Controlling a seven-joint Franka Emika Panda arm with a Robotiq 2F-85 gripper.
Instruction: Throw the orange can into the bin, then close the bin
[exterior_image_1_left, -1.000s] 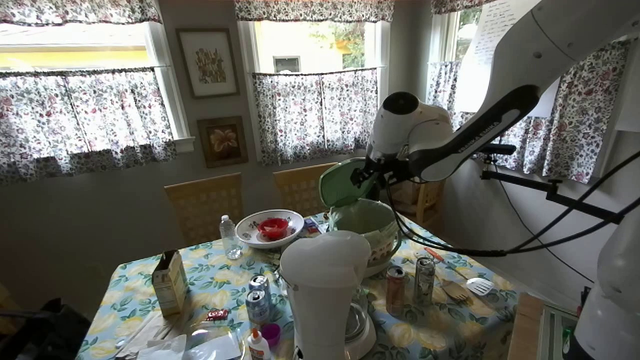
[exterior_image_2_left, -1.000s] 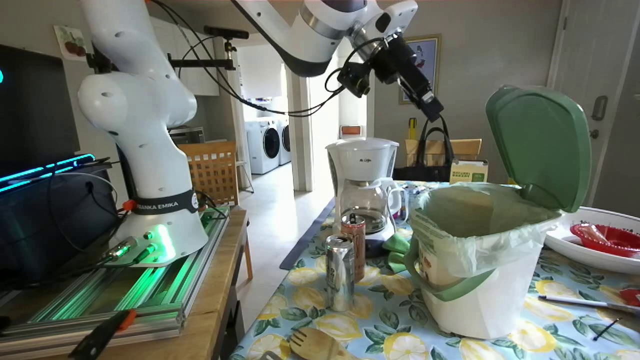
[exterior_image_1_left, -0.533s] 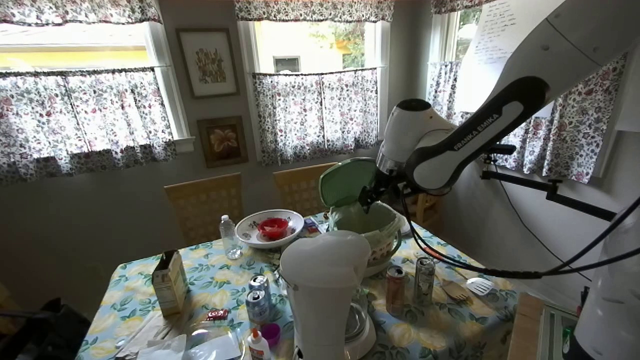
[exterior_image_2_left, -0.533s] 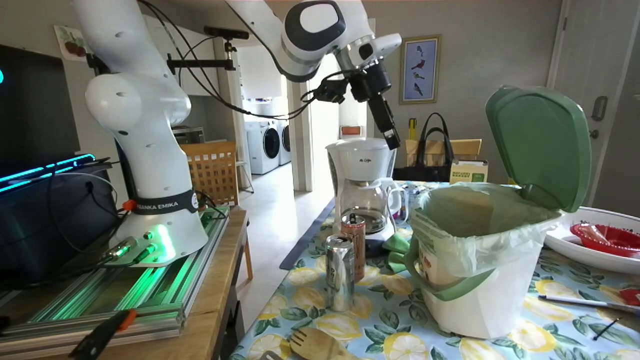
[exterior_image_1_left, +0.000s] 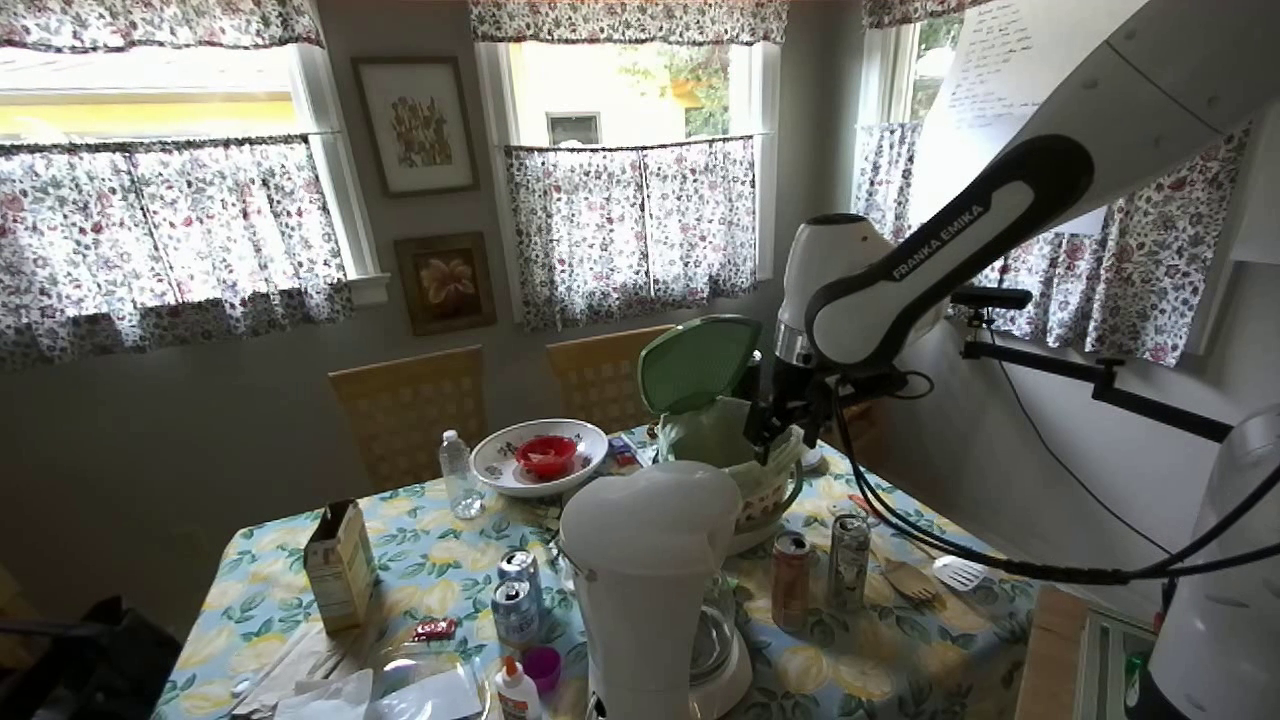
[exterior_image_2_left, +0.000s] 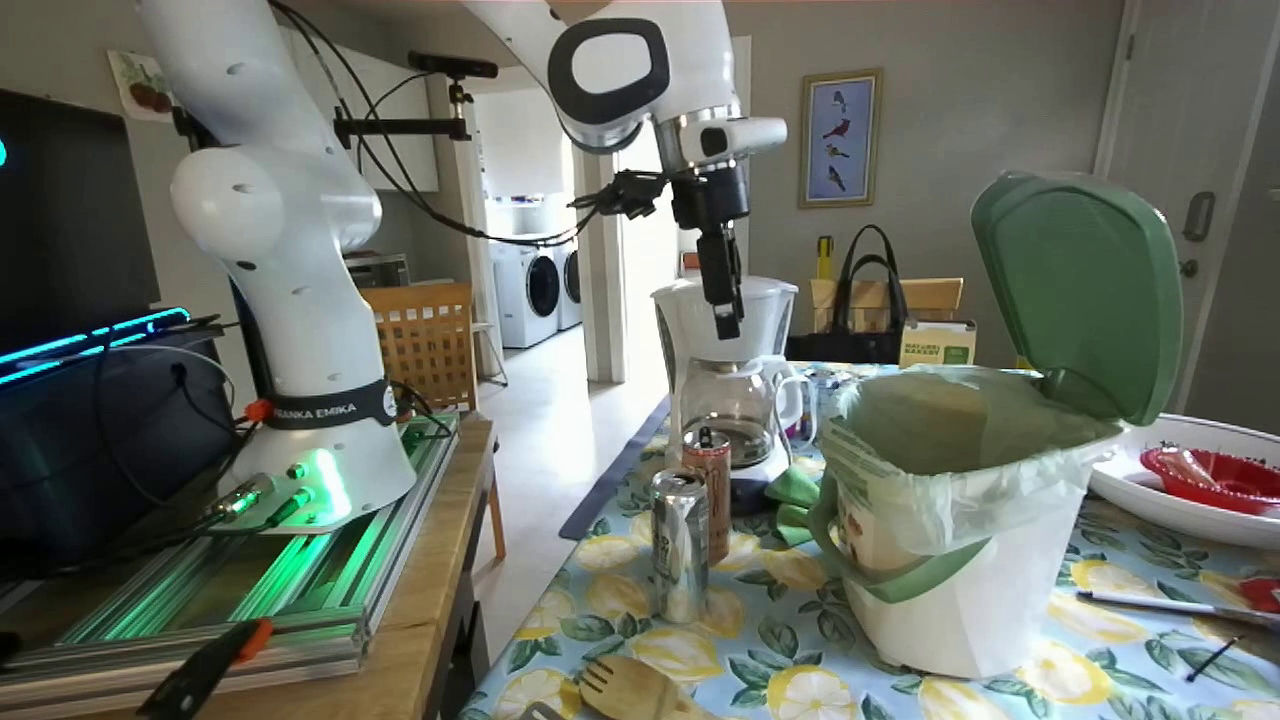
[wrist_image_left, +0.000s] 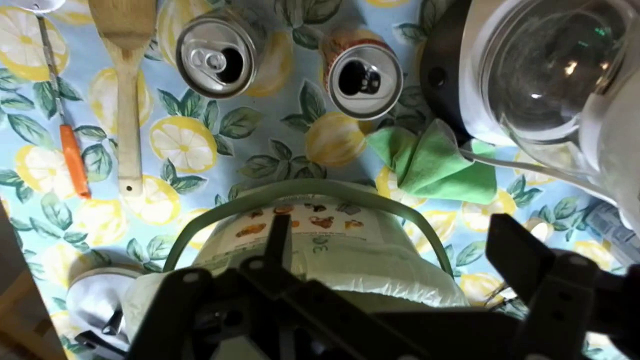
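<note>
The orange can (exterior_image_1_left: 790, 582) stands upright on the table in both exterior views (exterior_image_2_left: 708, 490); its open top shows in the wrist view (wrist_image_left: 364, 80). The bin (exterior_image_2_left: 960, 600) stands with its green lid (exterior_image_2_left: 1085, 290) raised and a pale liner over its rim. It also shows in an exterior view (exterior_image_1_left: 765, 505), partly behind the coffee maker, and in the wrist view (wrist_image_left: 330, 220). My gripper (exterior_image_2_left: 728, 325) points down, above the cans and beside the bin. In the wrist view its fingers (wrist_image_left: 390, 240) are wide apart with nothing between them.
A silver can (exterior_image_2_left: 680, 545) stands close to the orange can. The white coffee maker (exterior_image_1_left: 650, 560) is beside them, with a green cloth (wrist_image_left: 440, 165) near it. Wooden utensils (wrist_image_left: 127, 100) lie on the table. A white bowl (exterior_image_1_left: 500, 470) holds a red dish.
My gripper has moved away from the raised lid toward the cans, lowered, and turned from slanted to pointing down. The bin, lid and cans have not moved.
</note>
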